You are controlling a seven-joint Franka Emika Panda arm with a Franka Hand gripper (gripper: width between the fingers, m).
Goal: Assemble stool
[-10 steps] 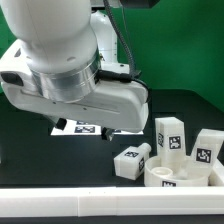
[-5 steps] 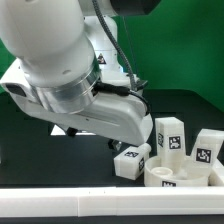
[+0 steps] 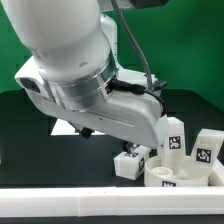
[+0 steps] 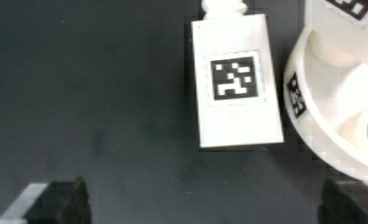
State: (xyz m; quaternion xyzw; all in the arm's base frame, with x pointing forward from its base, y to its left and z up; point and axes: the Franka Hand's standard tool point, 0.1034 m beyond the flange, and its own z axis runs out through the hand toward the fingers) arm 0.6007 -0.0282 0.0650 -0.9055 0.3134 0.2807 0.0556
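Observation:
The round white seat (image 3: 178,176) lies on the black table at the exterior view's lower right. One leg (image 3: 130,163) lies flat just to its left; two more legs (image 3: 173,136) (image 3: 208,146) stand in the seat. The arm's big white body hides most of the gripper in the exterior view. In the wrist view the lying leg (image 4: 232,85) shows its tag beside the seat's rim (image 4: 337,90). My gripper (image 4: 202,200) is open and empty, its dark fingertips (image 4: 60,198) wide apart, above the table with the leg ahead of them.
A long white bar (image 3: 100,205) runs along the front edge of the table. The marker board (image 3: 70,127) peeks out behind the arm. A green wall stands at the back.
The arm has swung toward the exterior view's right and lowered, now covering the lying leg's upper side and closing on the seat and legs.

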